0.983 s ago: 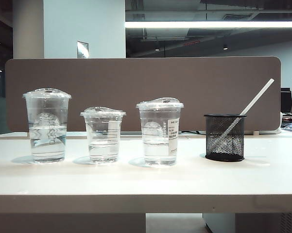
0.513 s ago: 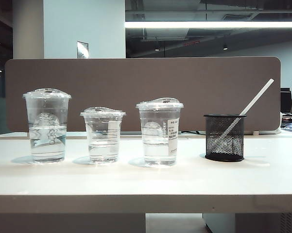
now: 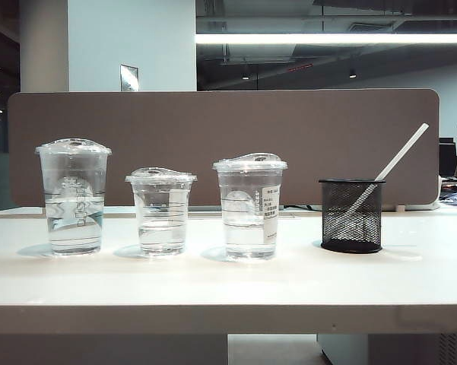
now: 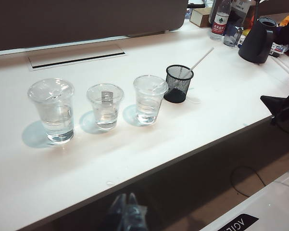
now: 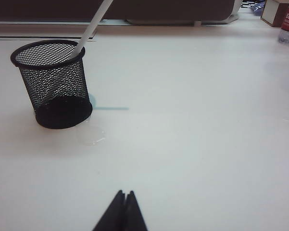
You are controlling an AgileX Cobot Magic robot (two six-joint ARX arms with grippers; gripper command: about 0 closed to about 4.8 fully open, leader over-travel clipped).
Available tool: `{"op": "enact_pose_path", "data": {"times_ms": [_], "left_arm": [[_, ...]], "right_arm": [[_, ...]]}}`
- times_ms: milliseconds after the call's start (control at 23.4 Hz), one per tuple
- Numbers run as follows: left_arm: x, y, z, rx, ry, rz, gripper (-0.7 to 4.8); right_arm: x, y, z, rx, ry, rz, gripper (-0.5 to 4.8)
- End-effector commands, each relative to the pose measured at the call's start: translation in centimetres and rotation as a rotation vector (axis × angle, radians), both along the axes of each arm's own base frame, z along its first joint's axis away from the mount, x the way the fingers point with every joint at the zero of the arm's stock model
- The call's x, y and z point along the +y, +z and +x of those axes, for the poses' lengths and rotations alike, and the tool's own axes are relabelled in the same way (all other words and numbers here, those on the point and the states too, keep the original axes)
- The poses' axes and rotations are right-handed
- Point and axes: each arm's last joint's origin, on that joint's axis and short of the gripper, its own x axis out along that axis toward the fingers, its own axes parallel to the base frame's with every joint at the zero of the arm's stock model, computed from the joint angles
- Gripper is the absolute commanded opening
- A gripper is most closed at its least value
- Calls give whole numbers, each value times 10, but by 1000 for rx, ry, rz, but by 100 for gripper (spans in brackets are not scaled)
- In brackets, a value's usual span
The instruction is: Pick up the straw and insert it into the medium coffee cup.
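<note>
Both claws, left (image 4: 127, 211) and right (image 5: 121, 211), sit well apart from straw (image 5: 89, 30).

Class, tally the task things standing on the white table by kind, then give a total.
Clear lidded cups: 3 (tall, short, medium coffee cup)
Black mesh holder: 1
White straw: 1
Total for the task: 5

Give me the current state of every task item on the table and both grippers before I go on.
straw: leaning in the holder, not picked up.
mesh holder: upright, right of the cups.
medium coffee cup: upright, lidded, part full, no straw.
tallest cup: upright, lidded, part full.
shortest cup: upright, lidded, part full.
left gripper: blurred, off the table's front edge, holding nothing.
right gripper: shut, empty, low over the table.
</note>
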Motion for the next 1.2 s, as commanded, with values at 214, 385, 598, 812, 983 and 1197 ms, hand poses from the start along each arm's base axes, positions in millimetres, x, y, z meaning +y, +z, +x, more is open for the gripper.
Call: {"op": "enact_pose_path", "data": {"times_ms": [214,385,598,812,983,1197], "left_arm": [[1,2,1,-58,19,62,-4],[1,2,2,-55,43,69,-4],[1,2,2,-54,39,68,-4],[1,2,2,-54,40,68,-4],[1,2,2,-54,39,68,-4],[1,2,2,-54,40,68,-4]], "right_arm": [[0,-1,1,-9,-2,4,0],[1,0,1,-24,12,9,0],[1,5,1,-55,5,100,-1],[-5,108,-27,-523,-74,164,-2],[-9,207,-72,-808,-37,197,-1],[-6,321,-78,-998,9,-60,-1]]}}
